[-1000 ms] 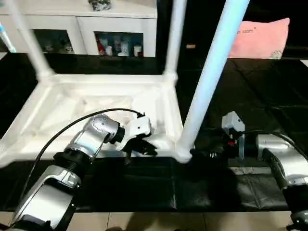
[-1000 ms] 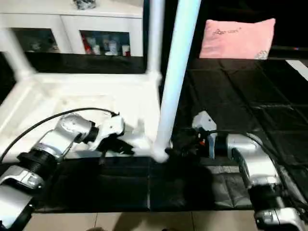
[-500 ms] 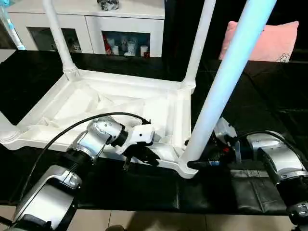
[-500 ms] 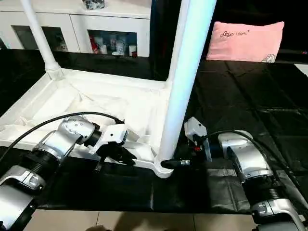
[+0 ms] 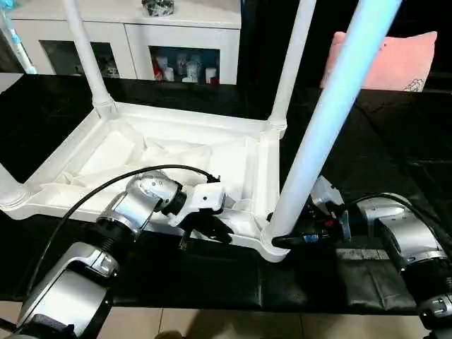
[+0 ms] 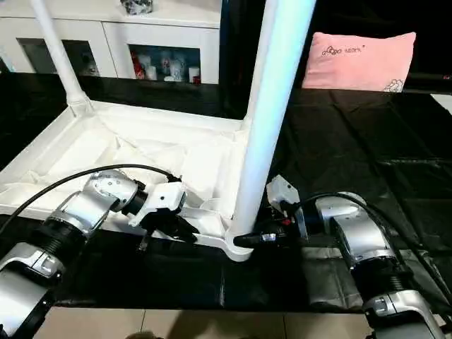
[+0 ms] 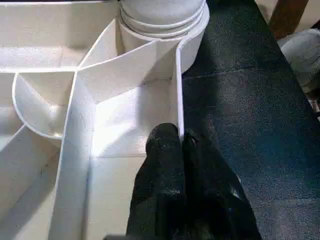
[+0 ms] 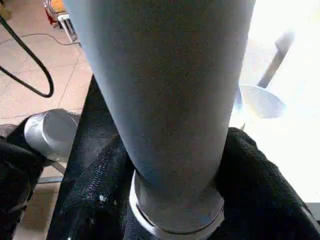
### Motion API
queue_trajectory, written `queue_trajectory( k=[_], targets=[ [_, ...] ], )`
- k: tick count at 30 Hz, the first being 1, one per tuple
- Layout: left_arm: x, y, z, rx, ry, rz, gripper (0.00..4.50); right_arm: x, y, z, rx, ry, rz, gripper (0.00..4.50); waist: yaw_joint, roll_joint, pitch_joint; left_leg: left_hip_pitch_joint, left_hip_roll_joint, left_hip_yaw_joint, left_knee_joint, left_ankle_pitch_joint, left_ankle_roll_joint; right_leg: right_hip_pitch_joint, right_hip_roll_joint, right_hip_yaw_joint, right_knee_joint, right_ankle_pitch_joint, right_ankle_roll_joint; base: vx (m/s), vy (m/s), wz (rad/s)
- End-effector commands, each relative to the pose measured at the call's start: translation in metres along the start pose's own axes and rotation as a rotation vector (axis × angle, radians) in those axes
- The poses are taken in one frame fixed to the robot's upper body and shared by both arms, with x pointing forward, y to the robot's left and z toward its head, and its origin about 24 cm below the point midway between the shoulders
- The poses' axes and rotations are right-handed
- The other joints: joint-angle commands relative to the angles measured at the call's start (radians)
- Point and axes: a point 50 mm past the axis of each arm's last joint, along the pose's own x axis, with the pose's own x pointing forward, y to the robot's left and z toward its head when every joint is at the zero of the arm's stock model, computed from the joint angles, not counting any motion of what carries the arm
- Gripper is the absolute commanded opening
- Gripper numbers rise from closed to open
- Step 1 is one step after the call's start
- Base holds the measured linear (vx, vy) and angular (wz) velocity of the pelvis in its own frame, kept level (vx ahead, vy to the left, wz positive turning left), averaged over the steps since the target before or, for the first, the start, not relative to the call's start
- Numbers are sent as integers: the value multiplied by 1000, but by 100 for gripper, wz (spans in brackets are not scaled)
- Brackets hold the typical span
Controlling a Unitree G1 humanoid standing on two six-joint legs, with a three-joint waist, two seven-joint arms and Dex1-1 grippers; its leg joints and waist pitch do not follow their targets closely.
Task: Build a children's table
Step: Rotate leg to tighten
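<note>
While the upside-down tabletop (image 5: 176, 152) is lying on the black mat (image 6: 339, 141), the right gripper (image 6: 263, 236) is hugging the base of the near-corner leg (image 5: 321, 134), fingers (image 8: 255, 175) on both sides. Left gripper (image 7: 177, 145) is pinching the tabletop's near rim, fully closed on it. Farther back, two more legs (image 5: 291, 63) are standing in their sockets.

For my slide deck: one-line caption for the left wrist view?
Shut left gripper pinching the rim of the upturned white plastic tabletop near a seated white tubular leg.
</note>
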Motion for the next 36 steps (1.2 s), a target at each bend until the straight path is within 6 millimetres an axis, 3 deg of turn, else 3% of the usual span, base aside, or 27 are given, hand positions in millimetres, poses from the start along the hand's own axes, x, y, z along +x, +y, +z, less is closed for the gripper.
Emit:
queue_trajectory(
  k=[1, 6, 7, 9, 11, 12, 14, 17, 18, 20, 23, 27, 30, 34, 36],
  targets=[
    [5, 0, 6, 15, -9, -52, 0, 3, 2, 3, 17, -46, 11, 213, -4, -4, -68, 1, 28, 0, -61, -164, 76, 60, -71, 57, -78, -322, -160, 0, 0, 0],
    [4, 7, 9, -49, -49, 24, 0, 8, 1, 2, 65, -79, -42, 207, -9, -2, -69, 2, 28, -1, -62, -169, 69, 61, -67, 56, -78, -314, -162, 0, 0, 0],
    [5, 10, 10, -66, -61, 61, 0, 10, 0, 2, 67, -82, -78, 207, -10, 3, -67, 1, 26, -2, -62, -182, 68, 61, -69, 54, -82, -337, -159, 0, 0, 0],
    [9, 19, 14, -137, -89, 196, 0, 23, -7, -1, 118, -101, -249, 206, -17, 0, -64, 3, 25, -3, -63, -203, 52, 58, -68, 52, -88, -390, -141, 0, 0, 0],
    [11, 21, 14, -158, -92, 225, 0, 26, -10, -3, 138, -102, -299, 205, -23, 3, -63, 9, 19, -5, -62, -231, 33, 55, -71, 47, -100, -464, -116, 0, 0, 0],
    [13, 22, 15, -174, -91, 257, 0, 30, -12, -4, 157, -99, -348, 204, -29, 0, -63, 2, 16, -8, -64, -220, 27, 60, -71, 46, -100, -475, -102, 0, 0, 0],
    [18, 26, 19, -216, -93, 321, 0, 40, -18, -7, 214, -91, -452, 204, -42, 8, -63, 4, 16, -9, -63, -228, 29, 56, -69, 45, -103, -480, -97, 0, 0, 0],
    [24, 28, 24, -254, -102, 378, 0, 51, -22, -9, 271, -79, -548, 201, -67, 5, -64, -1, 14, -11, -63, -227, 29, 58, -66, 43, -100, -453, -111, 0, 0, 0],
    [28, 33, 29, -291, -115, 440, 0, 62, -27, -8, 298, -63, -631, 201, -70, 11, -64, 1, 12, -8, -59, -224, 34, 56, -67, 46, -102, -457, -111, 0, 0, 0],
    [34, 39, 37, -341, -139, 514, 0, 77, -30, -4, 323, -44, -708, 199, -77, 13, -63, 0, 10, -8, -59, -225, 30, 54, -63, 43, -102, -459, -114, 0, 0, 0],
    [38, 44, 43, -374, -151, 571, 0, 90, -32, 2, 318, -20, -773, 198, -84, 10, -63, 1, 7, -8, -59, -237, 41, 53, -62, 41, -110, -478, -100, 0, 0, 0],
    [40, 44, 45, -380, -149, 582, 0, 95, -32, 7, 315, -13, -797, 198, -88, 15, -65, -1, 8, -10, -61, -238, 53, 53, -63, 42, -110, -465, -97, 0, 0, 0],
    [40, 42, 44, -380, -141, 578, 0, 96, -32, 13, 310, -67, -788, 268, -91, 18, -65, -2, 10, -10, -63, -245, 60, 54, -64, 44, -110, -452, -99, 0, 0, 0],
    [37, 37, 37, -349, -135, 543, 0, 88, -31, 13, 299, -90, -806, 286, -93, 21, -66, -1, 11, -11, -65, -258, 57, 54, -65, 44, -111, -452, -96, 0, 0, 0],
    [35, 36, 35, -343, -135, 528, 0, 82, -30, 12, 284, -97, -793, 318, -93, 22, -70, -4, 15, -12, -68, -230, 60, 59, -64, 48, -102, -371, -118, 0, 0, 0]
  ],
)
